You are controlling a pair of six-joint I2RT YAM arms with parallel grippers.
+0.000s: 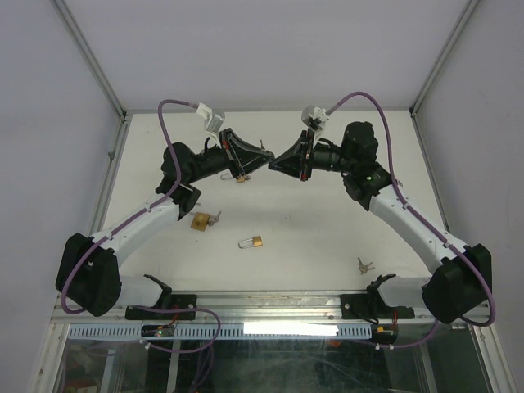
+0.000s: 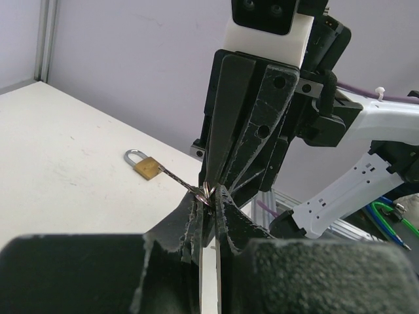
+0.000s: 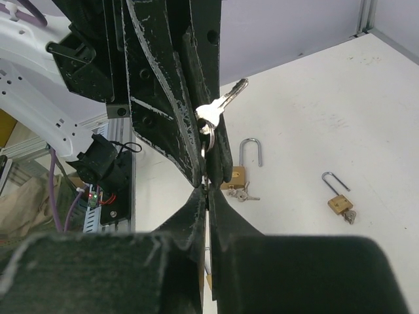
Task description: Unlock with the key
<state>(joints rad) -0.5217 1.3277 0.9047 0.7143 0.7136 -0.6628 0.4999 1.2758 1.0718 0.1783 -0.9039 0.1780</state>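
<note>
The white tabletop (image 1: 327, 221) carries a small brass padlock (image 1: 252, 242) near its middle; beyond that padlock the left arm (image 1: 139, 221) and right arm (image 1: 409, 217) meet tip to tip in the air; the left tool (image 2: 209, 203) is clamped on a silver key (image 3: 222, 104), whose blade sticks out sideways; the right tool (image 3: 208, 193) has its jaws together against the key's ring, grip unclear; a second brass padlock (image 1: 201, 220) lies left of the first; loose keys (image 1: 364, 264) lie to its right.
</note>
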